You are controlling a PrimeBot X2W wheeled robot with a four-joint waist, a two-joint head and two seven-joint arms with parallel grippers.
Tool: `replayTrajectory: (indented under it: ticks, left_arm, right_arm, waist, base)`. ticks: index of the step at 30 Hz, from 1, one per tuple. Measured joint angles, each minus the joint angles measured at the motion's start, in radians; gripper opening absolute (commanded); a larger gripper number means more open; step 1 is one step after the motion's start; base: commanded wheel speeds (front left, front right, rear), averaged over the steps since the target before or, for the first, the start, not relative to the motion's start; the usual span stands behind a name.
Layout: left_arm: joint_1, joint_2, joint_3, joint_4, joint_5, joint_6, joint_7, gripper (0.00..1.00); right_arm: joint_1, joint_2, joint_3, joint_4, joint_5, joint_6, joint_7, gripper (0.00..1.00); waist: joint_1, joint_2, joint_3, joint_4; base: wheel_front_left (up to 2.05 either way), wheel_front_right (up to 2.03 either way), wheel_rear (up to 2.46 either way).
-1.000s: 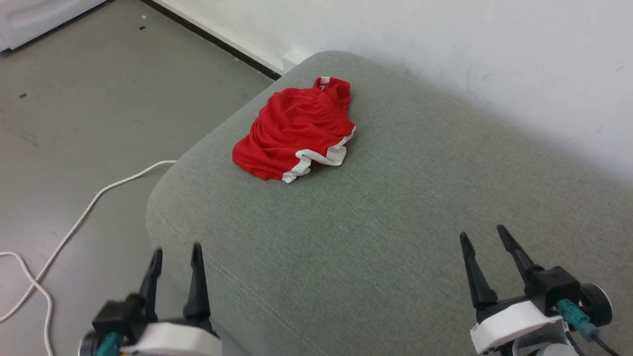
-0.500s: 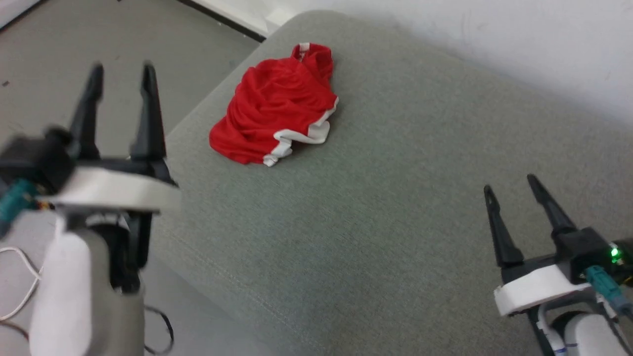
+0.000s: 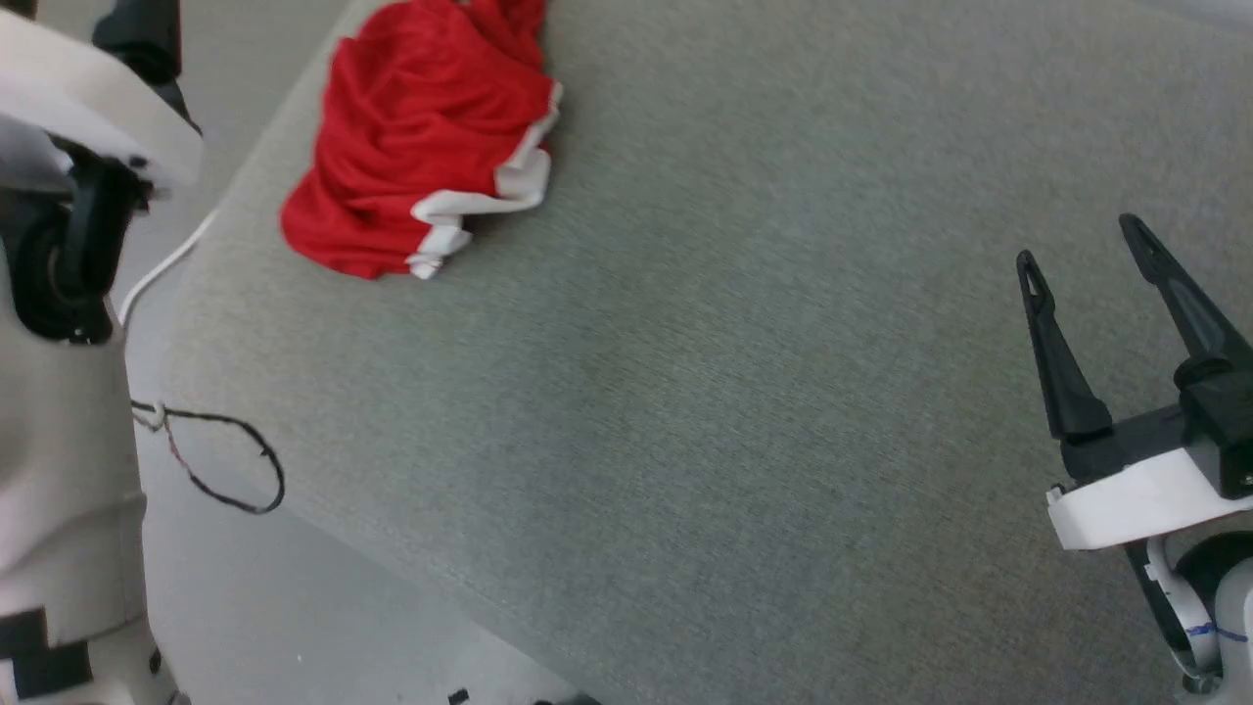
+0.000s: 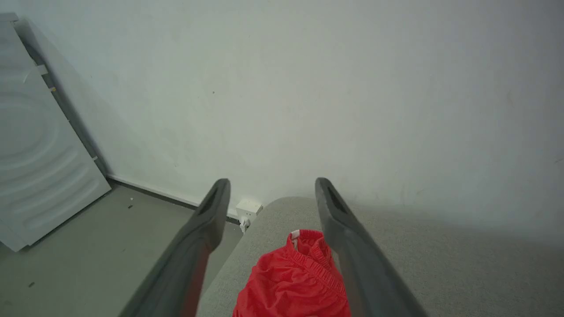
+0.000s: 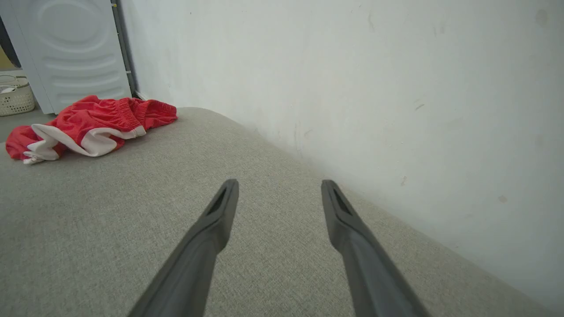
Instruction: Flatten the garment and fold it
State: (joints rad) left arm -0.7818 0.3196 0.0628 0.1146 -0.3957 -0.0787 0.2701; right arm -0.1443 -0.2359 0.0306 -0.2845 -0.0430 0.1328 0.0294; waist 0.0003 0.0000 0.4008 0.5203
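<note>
My left gripper [image 4: 271, 182] is spread wide and empty. In its wrist view the red shorts [image 4: 291, 286] show low between the fingers, untouched. Since half a second ago my left arm [image 3: 59, 294] has climbed further, and its fingers now pass the top edge of the head view. My right gripper [image 3: 1077, 243] is also spread, holds nothing and hangs over bare cushion [image 3: 734, 392], well apart from the shorts. My head has tipped down, so the whole view has shifted. The shorts lie in the same crumpled heap near the cushion's left edge, white trim towards me, close to the wall [image 4: 308, 88].
</note>
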Motion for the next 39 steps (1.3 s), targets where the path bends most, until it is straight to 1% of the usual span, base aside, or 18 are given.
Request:
replayTrajectory:
  ticks: [5,9,12,16,24,25,26,34,39]
  left_arm:
    - [-0.061,0.016,-0.015,0.135,-0.024,-0.009,0.081,1.00]
    - [-0.067,0.034,-0.024,0.228,-0.027,-0.008,0.138,1.00]
    - [-0.067,0.035,-0.032,0.273,-0.040,-0.009,0.179,1.00]
    - [-0.066,0.025,-0.033,0.318,-0.067,-0.009,0.192,1.00]
    - [-0.058,0.042,-0.045,0.445,-0.051,-0.007,0.188,1.00]
    - [-0.059,0.042,-0.049,0.459,-0.051,-0.007,0.188,0.26]
    - [-0.059,0.044,-0.053,0.467,-0.050,-0.007,0.184,0.00]
    - [-0.065,0.052,-0.077,0.510,-0.049,-0.026,0.107,0.00]
    - [-0.075,0.085,-0.090,0.510,-0.042,-0.029,0.081,0.00]
  right_arm:
    - [-0.015,-0.010,0.002,-0.021,0.017,0.000,0.013,1.00]
    - [-0.019,-0.012,0.003,-0.030,0.018,0.000,0.016,1.00]
    - [-0.025,-0.018,0.001,-0.040,0.018,0.000,0.023,1.00]
    - [-0.037,-0.033,-0.006,-0.053,0.022,0.000,0.032,1.00]
    - [-0.037,-0.047,-0.018,-0.059,0.036,0.000,0.042,1.00]
    - [-0.037,-0.048,-0.018,-0.060,0.036,0.000,0.042,1.00]
    - [-0.037,-0.048,-0.017,-0.061,0.036,0.000,0.045,1.00]
    - [-0.037,-0.047,-0.005,-0.055,0.043,0.000,0.050,1.00]
    - [-0.037,-0.030,0.007,-0.025,0.046,0.000,0.037,1.00]
  waist:
    - [0.0000,0.0000,0.077,-0.042]
    - [-0.0002,0.0000,0.125,-0.079]
    - [-0.0002,0.0000,0.159,-0.104]
    - [-0.0001,0.0000,0.200,-0.130]
    - [-0.0002,0.0000,0.245,-0.175]
    - [-0.0002,0.0000,0.248,-0.178]
    - [-0.0003,0.0000,0.251,-0.179]
    - [-0.0003,0.0000,0.237,-0.171]
    - [-0.0003,0.0000,0.198,-0.168]
  base:
    - [0.00,0.00,0.00]
    - [0.00,0.00,0.00]
    - [0.00,0.00,0.00]
    - [0.00,0.00,0.00]
    - [0.00,0.00,0.00]
    - [0.00,0.00,0.00]
    - [0.00,0.00,0.00]
    - [0.00,0.00,0.00]
    - [0.00,0.00,0.00]
